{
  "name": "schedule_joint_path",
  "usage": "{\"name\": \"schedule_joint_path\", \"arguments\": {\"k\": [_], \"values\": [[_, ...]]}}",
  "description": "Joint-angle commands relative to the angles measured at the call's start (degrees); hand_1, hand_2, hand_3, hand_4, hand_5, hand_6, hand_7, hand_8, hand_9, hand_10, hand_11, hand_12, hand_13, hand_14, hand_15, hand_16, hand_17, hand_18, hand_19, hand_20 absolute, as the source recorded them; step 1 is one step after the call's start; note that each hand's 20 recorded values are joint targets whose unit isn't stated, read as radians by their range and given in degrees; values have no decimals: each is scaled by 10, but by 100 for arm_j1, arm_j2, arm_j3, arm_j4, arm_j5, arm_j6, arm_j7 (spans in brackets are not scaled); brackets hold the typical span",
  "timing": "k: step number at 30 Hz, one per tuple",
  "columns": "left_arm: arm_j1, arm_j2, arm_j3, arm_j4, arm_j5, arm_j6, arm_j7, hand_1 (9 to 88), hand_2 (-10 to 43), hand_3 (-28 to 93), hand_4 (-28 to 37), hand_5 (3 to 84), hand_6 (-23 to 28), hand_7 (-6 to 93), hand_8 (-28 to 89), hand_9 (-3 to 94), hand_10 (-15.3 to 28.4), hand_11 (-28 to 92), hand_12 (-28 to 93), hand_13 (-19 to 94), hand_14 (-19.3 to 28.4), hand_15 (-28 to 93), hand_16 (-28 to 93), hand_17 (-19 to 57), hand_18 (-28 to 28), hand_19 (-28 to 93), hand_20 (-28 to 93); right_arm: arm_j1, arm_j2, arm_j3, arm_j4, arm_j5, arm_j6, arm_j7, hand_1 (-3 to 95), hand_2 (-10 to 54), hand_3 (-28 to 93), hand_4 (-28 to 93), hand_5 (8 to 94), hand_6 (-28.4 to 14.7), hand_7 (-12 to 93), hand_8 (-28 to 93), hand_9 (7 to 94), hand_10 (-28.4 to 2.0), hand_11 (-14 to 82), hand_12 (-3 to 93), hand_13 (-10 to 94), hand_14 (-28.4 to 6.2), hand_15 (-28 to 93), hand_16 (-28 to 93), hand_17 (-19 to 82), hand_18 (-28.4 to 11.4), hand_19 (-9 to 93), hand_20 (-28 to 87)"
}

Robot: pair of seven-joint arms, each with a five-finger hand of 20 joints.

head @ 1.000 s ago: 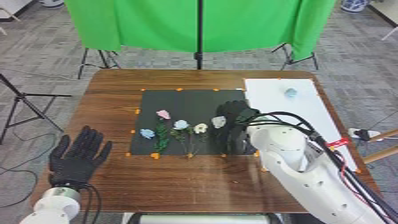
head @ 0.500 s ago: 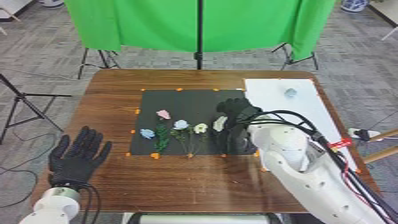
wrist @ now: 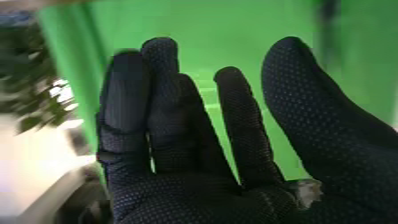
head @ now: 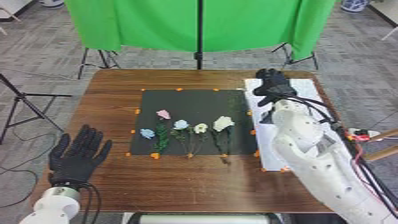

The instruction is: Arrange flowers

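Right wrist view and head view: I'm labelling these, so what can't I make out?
Head view: part of the white sheet, hidden by the right robot hand and its arm.
Head view: the pink flower's exact kind, too small.
Head view: the rest of the left arm, cut off by the bottom edge.
Right wrist view: the pale scrap, blurred.

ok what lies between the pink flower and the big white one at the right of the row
In the head view, a light blue flower and a smaller white one.
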Motion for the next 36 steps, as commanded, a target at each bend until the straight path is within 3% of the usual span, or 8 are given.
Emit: {"name": "schedule_joint_path", "arguments": {"k": [1,8,12,16,21,24,28,36], "values": [[1,-18,45,73,194,-309,-123,305,134,748,-283,473,84,227,-122,407,150,311,124,321,163,538,-86,-57,158,422,161,483,-175,640,891,-748,-1406,-221,452,-95,867,-283,415,-44,202,-152,363,-191,124,128,365,-167,383,97,243,-205,643,158],[-65,-28,137,97,235,-377,-140,328,130,748,-283,472,82,229,-122,407,147,310,126,324,159,533,-85,-56,158,421,161,718,-569,918,1633,-950,-1974,-361,453,-95,866,-283,391,-38,203,-158,343,-176,119,117,344,-165,328,87,226,-210,612,134],[-111,-46,198,121,488,-533,-263,357,123,760,-282,472,82,229,-123,406,146,310,126,324,158,532,-84,-55,158,420,161,756,-668,996,1890,-1048,-1856,-385,461,-95,869,-283,363,-30,207,-158,323,-167,112,107,343,-155,309,90,223,-208,602,132],[-132,-68,261,172,466,-675,-273,380,110,767,-282,470,80,232,-123,405,145,311,127,324,155,532,-84,-55,157,420,161,726,-738,1106,1998,-1229,-2084,-561,469,-95,867,-283,357,-23,219,-166,320,-153,119,99,358,-144,306,95,234,-199,604,134],[-114,-66,234,158,423,-609,-264,381,106,769,-282,469,80,232,-124,404,144,311,127,323,154,532,-83,-55,157,420,160,670,-708,978,2112,-1146,-1649,-303,519,-95,828,-283,521,4,240,-172,521,-122,166,128,535,-110,378,129,320,-184,709,183],[-109,-15,237,160,397,-647,-216,377,108,767,-282,469,80,232,-125,404,144,311,127,322,155,531,-83,-55,157,420,160,603,-675,922,2112,-925,-1361,-11,617,-95,695,-283,635,17,235,-145,640,-118,162,150,650,-62,264,297,395,-158,694,202],[-88,-52,215,147,393,-624,-249,369,112,766,-283,470,80,230,-124,403,145,310,127,322,155,530,-83,-56,157,420,161,481,-580,822,2023,-956,-894,-67,665,-95,653,-283,734,-1,282,-23,791,-96,81,326,747,-38,251,389,446,-137,795,200],[-49,-88,159,104,345,-606,-255,340,130,754,-283,470,81,225,-123,403,147,307,127,320,159,530,-83,-56,157,419,161,-188,172,272,334,-435,-121,-45,677,-95,672,-283,764,-6,356,42,853,-94,114,434,795,-36,294,476,466,-161,818,254]]}}
